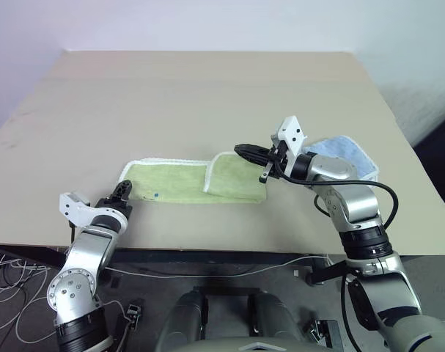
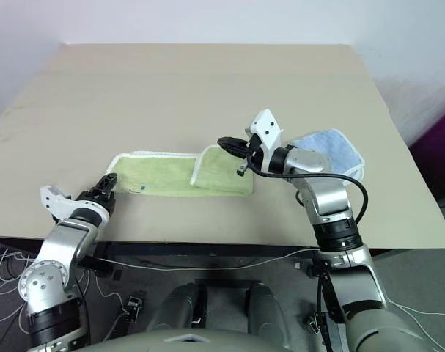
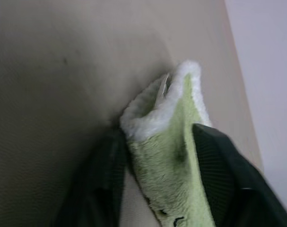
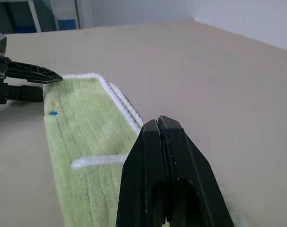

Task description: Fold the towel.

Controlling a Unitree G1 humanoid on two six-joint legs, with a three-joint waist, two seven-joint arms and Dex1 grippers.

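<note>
The towel (image 1: 185, 182) lies flat on the tabletop (image 1: 207, 95), stretched between the two grippers, with its right end folded back over itself. The left gripper (image 1: 122, 192) sits at the towel's left corner; in its wrist view both fingers (image 3: 219, 165) straddle the white-edged corner, half closed around it. The right gripper (image 1: 251, 154) hovers just above the folded end, fingers pressed fully together with nothing in them. A blue cloth (image 1: 343, 152) lies just behind the right gripper's wrist.
</note>
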